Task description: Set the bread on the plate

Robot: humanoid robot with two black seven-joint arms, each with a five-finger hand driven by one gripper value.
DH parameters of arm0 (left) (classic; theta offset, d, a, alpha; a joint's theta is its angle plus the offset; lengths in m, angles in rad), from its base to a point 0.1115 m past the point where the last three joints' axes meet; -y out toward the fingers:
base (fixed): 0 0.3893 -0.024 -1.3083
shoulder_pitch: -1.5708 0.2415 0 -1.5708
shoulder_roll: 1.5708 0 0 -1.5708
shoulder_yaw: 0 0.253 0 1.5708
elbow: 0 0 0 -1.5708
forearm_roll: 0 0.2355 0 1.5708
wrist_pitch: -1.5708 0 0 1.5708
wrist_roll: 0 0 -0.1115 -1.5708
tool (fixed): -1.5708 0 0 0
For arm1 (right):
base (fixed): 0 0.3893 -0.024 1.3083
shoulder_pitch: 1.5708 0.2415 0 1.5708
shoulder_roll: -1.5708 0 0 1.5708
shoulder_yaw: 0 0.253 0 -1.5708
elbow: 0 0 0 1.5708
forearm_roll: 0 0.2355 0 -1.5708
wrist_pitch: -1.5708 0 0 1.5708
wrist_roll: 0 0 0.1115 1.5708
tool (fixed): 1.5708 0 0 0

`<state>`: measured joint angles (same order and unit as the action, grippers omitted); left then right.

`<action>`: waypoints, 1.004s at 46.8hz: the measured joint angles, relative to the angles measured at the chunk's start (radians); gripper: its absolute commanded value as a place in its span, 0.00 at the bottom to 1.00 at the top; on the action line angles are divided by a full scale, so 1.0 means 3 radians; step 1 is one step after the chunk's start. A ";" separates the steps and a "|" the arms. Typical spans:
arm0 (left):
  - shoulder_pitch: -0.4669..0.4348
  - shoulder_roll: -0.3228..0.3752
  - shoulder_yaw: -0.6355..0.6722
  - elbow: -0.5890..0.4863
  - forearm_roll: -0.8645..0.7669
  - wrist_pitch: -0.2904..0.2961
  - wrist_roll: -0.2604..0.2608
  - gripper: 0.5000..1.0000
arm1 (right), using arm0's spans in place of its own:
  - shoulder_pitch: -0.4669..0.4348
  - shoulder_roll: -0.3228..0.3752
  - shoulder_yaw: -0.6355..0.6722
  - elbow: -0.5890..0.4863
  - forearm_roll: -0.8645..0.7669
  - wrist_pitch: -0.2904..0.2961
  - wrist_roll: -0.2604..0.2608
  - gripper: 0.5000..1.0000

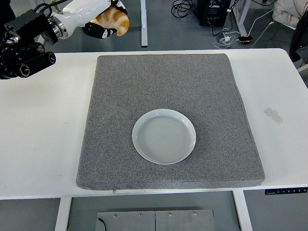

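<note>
Your left hand (98, 17) was in the upper left of the frame, raised above the far edge of the table (41, 125). Its fingers were curled around the bread (113, 20), an orange-and-white piece that protruded from the right side of the grasp. The hand's white shell and the black arm behind it entered from the left edge of the frame.

The bread was held in the air, well apart from the plate (164, 136). It was seen against the floor beyond the table rather than against the mat.

The plate, a pale round dish, lay empty near the centre of the frame, slightly toward the bottom. It rested on the grey mat (211, 91), which covered the middle of the white table.

A small strip of tape (274, 115) lay on the bare table surface at the right of the frame.

Your right hand did not appear in the frame.
</note>
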<state>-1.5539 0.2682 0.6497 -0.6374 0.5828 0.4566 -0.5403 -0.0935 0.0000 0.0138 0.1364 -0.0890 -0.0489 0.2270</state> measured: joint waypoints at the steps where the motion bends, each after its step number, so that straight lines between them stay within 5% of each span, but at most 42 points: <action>1: -0.0013 0.0000 -0.0005 -0.0001 0.0000 -0.0006 0.0001 0.00 | 0.0000 0.0000 0.0000 0.0000 0.0000 0.0000 0.0000 1.00; 22: -0.0097 -0.0050 -0.0133 -0.0104 0.0078 -0.0060 0.0031 0.00 | 0.0000 0.0000 0.0000 0.0001 0.0000 0.0000 0.0000 1.00; 47: -0.0179 -0.0185 -0.0438 -0.0656 0.0407 -0.0060 0.0210 0.00 | 0.0000 0.0000 0.0000 0.0001 0.0000 -0.0001 0.0000 1.00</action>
<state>-1.6077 0.2126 0.5182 -0.8343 0.7048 0.4387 -0.4774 -0.0935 0.0000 0.0138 0.1366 -0.0890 -0.0492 0.2270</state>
